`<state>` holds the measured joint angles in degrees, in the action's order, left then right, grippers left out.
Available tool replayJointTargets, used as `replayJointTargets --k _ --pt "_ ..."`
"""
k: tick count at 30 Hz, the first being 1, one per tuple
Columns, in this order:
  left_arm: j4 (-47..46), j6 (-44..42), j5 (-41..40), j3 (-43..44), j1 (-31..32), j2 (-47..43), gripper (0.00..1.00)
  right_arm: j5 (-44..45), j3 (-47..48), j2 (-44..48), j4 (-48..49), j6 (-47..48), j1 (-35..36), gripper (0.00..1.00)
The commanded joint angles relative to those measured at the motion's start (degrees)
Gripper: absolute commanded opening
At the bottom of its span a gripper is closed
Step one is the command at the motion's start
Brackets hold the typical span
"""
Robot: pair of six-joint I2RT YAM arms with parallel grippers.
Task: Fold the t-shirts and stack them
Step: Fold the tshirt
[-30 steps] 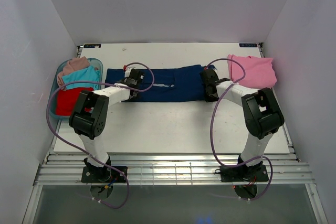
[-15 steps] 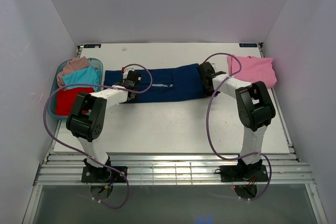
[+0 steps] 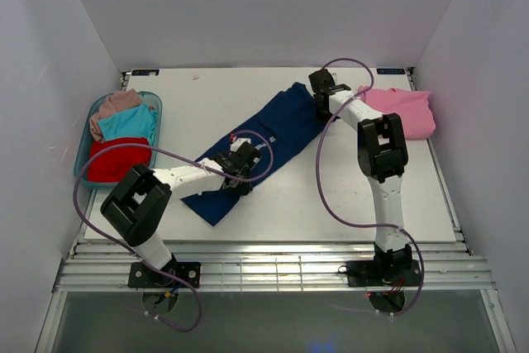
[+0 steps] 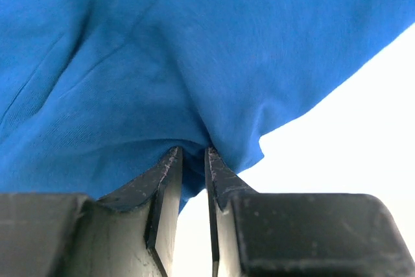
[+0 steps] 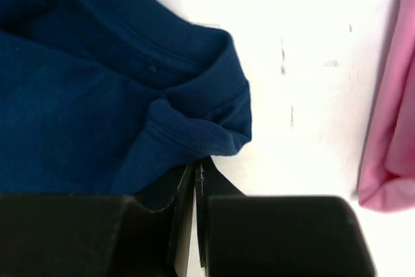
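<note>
The navy tee [image 3: 279,128] lay as a long folded strip slanting across the table [image 3: 331,204], from near the near edge left of centre up toward the far edge right of centre; its near end hung as a loose point just short of the near edge

The left gripper [image 3: 241,169] sat on the strip's near half; in the wrist view its jaws [image 4: 193,155] were drawn almost together, with only a thin slit between them, and a bunched edge of the navy tee [image 4: 162,63] was pinched at their tips; bare table [image 4: 350,128] showed to the right of the cloth

The right gripper [image 3: 318,103] was at the strip's far end, the arm stretched out toward the far edge; its jaws [image 5: 196,172] were likewise pressed nearly closed, nipping a rolled fold of the navy tee [image 5: 84,95] just beside a ribbed band; the fold was lifted into a small hump against the fingertips

The pink tee [image 3: 402,112] lay folded by the right edge toward the far right corner, apart from the navy strip; its edge [image 5: 389,128] showed at the right of the right wrist view, with white table [image 5: 305,43] between the two

A tub [image 3: 83,155] stood at the left edge, holding the dusty-pink tee [image 3: 116,103] at its far end, the teal tee [image 3: 130,121] in the middle and the red tee [image 3: 118,160] at its near end, each touching the next
</note>
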<state>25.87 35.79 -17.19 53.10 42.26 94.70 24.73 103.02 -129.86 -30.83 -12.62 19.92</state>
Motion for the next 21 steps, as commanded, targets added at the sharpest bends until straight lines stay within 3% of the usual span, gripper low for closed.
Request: replayJointTargets --k 1,5,9,14,18,21 --pt "7.08 4.64 7.95 -0.72 4.48 -0.39 0.31 -1.97 10.07 -3.46 -4.41 0.67 -0.06 0.08" --pt "7.18 4.90 12.69 1.82 7.57 -0.83 0.30 -1.88 15.02 -4.09 -5.56 0.76 -0.32 0.08" --pt "7.27 3.33 12.89 8.49 9.42 -1.53 0.31 -2.40 8.53 3.19 -2.14 0.76 -0.24 0.08" --pt "8.32 -1.94 6.04 23.15 8.81 1.18 0.34 -7.83 -6.04 17.06 4.36 0.85 -0.15 0.08" --pt "8.58 -5.81 3.49 29.76 6.96 4.62 0.34 -13.63 -10.56 22.81 5.60 0.23 0.38 0.08" --pt "10.77 -7.66 -1.16 30.05 6.52 5.06 0.34 -19.78 -10.39 22.82 4.73 -1.17 0.56 0.08"
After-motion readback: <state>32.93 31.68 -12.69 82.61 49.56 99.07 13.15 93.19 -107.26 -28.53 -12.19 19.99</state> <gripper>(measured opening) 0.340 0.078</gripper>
